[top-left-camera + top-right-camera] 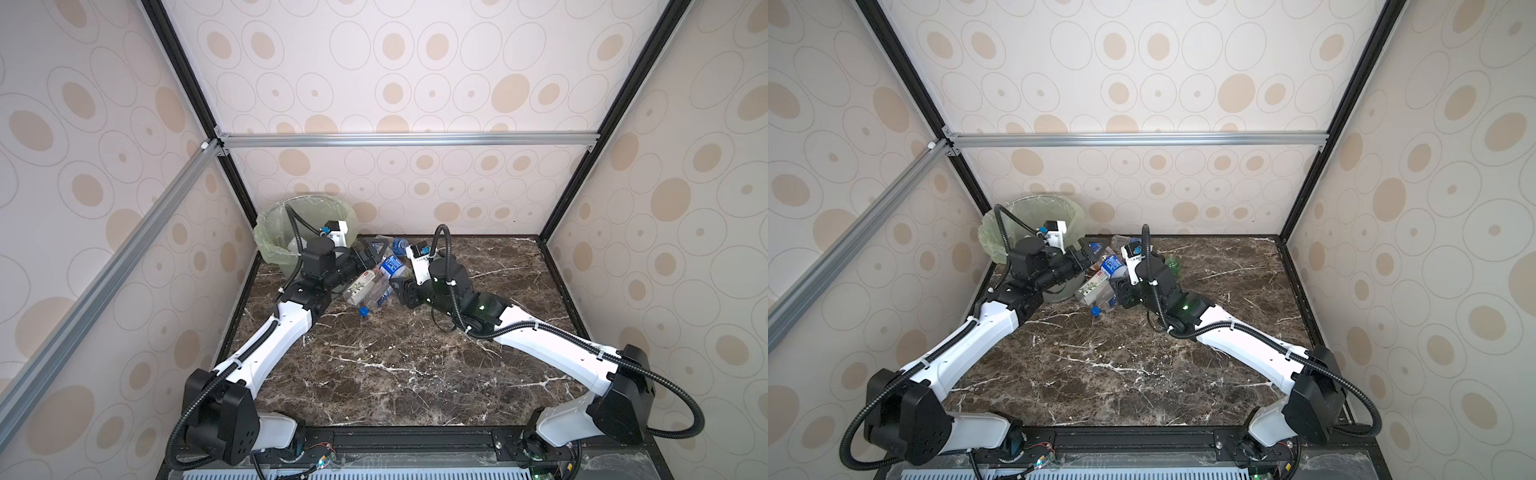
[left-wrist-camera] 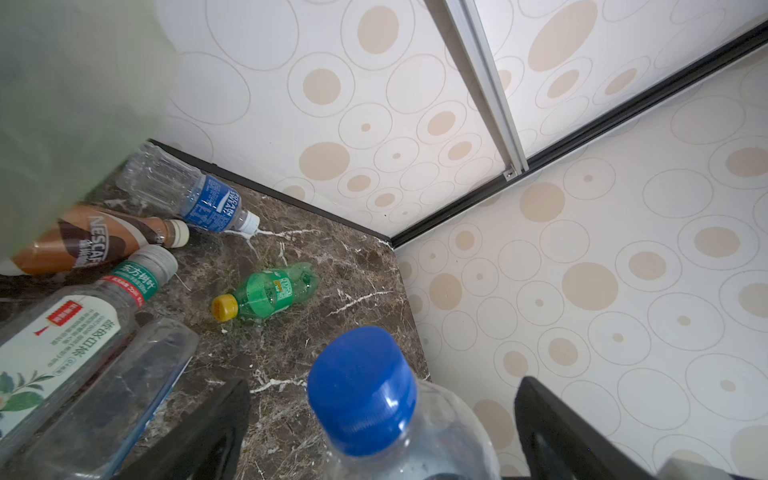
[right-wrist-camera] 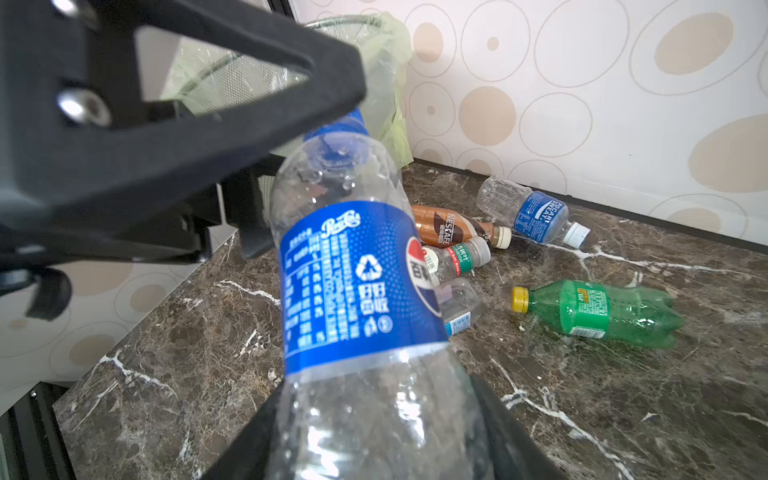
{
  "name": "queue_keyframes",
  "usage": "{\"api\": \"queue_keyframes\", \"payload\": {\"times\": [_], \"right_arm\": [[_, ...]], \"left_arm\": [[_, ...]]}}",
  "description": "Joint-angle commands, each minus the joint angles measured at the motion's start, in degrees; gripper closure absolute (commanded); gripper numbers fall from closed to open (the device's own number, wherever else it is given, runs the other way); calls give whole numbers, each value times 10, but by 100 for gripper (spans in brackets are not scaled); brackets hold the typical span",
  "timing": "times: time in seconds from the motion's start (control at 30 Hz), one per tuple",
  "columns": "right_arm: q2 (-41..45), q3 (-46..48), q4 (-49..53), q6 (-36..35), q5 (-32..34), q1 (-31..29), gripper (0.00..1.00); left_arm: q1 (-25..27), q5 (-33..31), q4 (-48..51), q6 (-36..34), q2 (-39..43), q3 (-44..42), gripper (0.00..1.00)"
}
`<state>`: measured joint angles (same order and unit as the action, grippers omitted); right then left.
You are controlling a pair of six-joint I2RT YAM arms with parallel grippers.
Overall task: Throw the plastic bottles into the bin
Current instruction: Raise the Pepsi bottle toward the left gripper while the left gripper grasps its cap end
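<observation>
Bright even light, foreground blur.

Dark marble tabletop (image 1: 395,374), bin (image 1: 270,249) in far left corner, plastic bottles (image 3: 598,311) lying beside it

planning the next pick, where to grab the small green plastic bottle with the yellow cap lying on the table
Probably grip the small green plastic bottle across its labelled middle, coming from above: it lies flat on its side, nothing touching it, both flanks exposed.

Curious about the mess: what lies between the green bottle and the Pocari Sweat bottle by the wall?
Nothing: only bare marble tabletop separates the green bottle and the Pocari Sweat bottle, as both wrist views show.
</observation>
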<state>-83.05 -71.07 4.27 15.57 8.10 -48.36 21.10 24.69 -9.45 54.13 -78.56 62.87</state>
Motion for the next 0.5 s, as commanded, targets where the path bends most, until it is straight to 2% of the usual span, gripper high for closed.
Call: {"api": "queue_keyframes", "payload": {"times": [0.0, 0.13, 0.3, 0.47], "right_arm": [[12, 0, -16, 3, 8, 4, 51], [13, -3, -19, 2, 7, 6, 51], [17, -2, -21, 2, 11, 12, 49], [18, 1, -28, 18, 25, 27, 48]], "left_arm": [[22, -18, -30, 8, -12, 47, 1], [40, -27, -37, 7, -29, 57, 4], [46, -40, -46, 6, -30, 53, 24], [51, -43, -43, 7, -31, 51, 26]]}}
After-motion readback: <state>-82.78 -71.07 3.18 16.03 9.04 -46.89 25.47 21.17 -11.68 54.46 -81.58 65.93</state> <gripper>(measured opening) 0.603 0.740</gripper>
